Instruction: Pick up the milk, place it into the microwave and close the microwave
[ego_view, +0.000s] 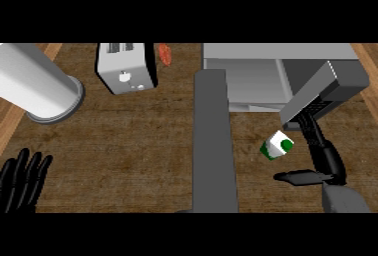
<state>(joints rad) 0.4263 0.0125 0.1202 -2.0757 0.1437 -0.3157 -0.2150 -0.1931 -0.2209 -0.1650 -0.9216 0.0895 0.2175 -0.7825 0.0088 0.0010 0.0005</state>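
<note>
The milk (277, 145), a small white carton with a green mark, shows tilted just in front of the microwave (273, 55), to the right of its open door (215, 145). My right hand (323, 157) is right beside the carton on its right. Its fingers (310, 127) stretch straight up toward the microwave's front and its thumb (295, 177) points left below the carton. No finger curls round the milk. The door hangs wide open, reaching down toward me. My left hand (22, 181) rests open at the lower left, fingers up.
A white toaster (125, 69) stands at the back centre, with a red item (165, 54) beside it. A large grey cylinder (40, 85) stands at the back left. The wooden counter (125, 150) lies between the door and my left hand.
</note>
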